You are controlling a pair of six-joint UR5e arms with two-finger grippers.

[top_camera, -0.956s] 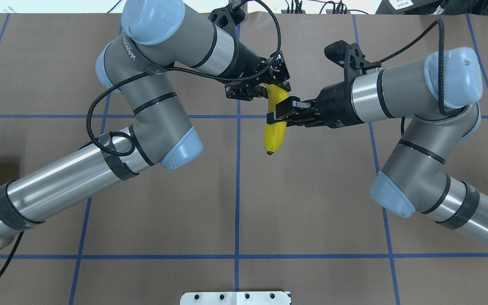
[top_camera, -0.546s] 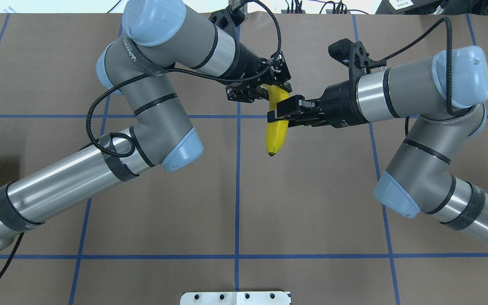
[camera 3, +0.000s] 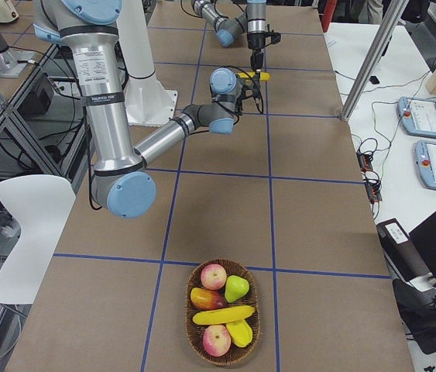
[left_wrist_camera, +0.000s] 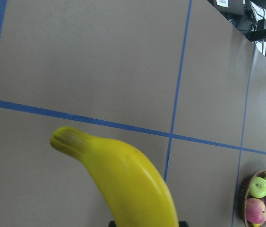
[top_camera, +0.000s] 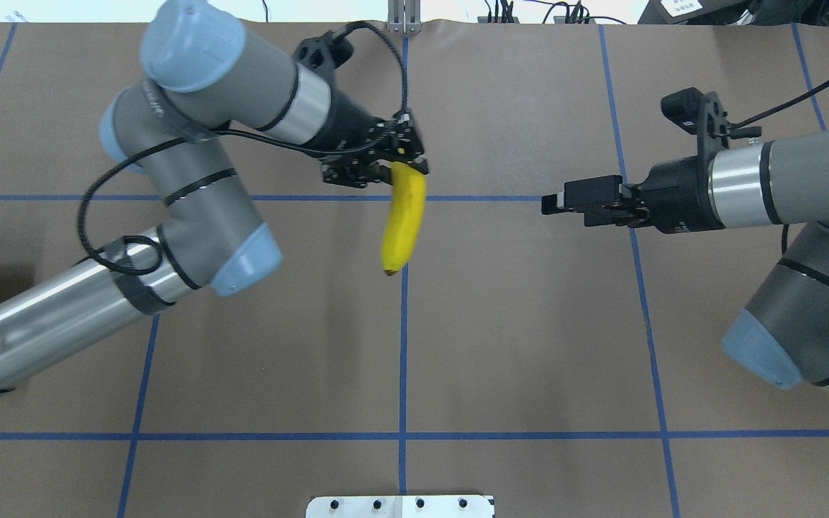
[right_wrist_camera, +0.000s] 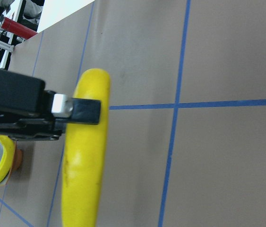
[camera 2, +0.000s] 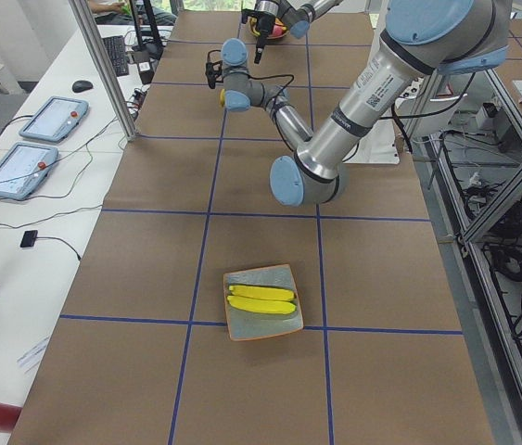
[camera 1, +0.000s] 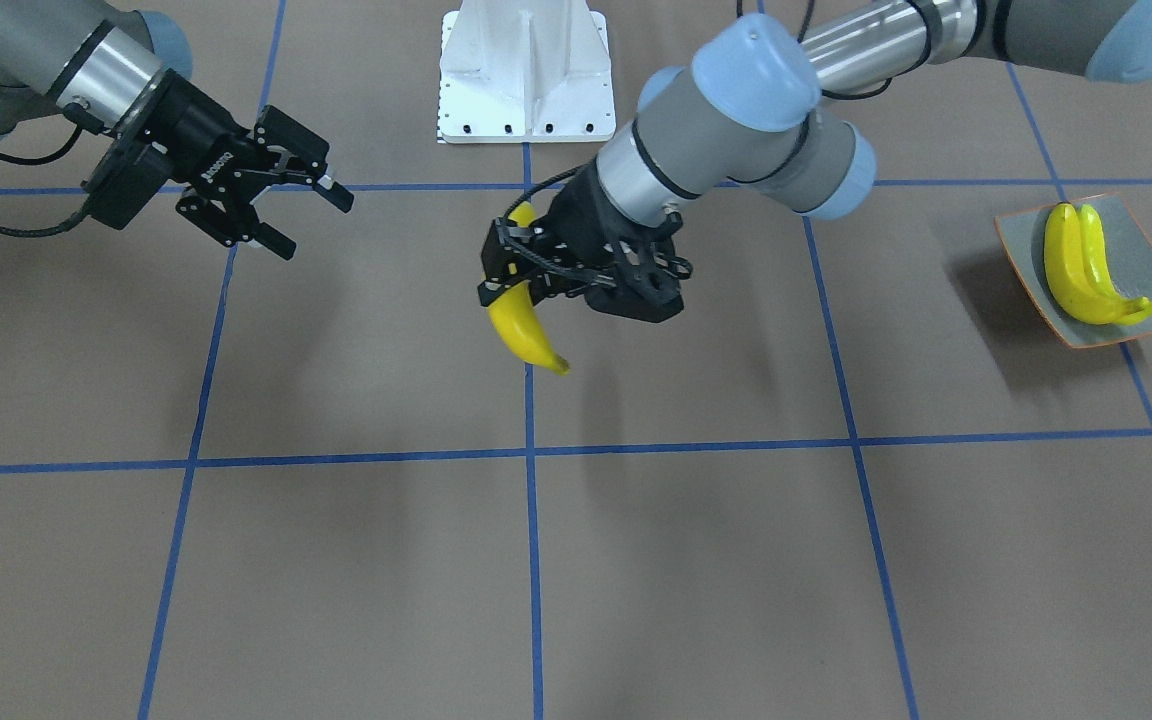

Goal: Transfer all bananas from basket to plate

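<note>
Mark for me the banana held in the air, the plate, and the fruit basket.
held banana [top_camera: 404,223]: overhead exterior view, on its yellow mid-body.
plate [camera 1: 1134,262]: exterior front-facing view, on bare grey-green surface near the orange rim.
fruit basket [camera 3: 188,318]: exterior right view, on the woven rim at its left edge.

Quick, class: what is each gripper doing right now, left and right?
Left gripper: closed on the banana.
Right gripper: jaws open, holding nothing.
</note>
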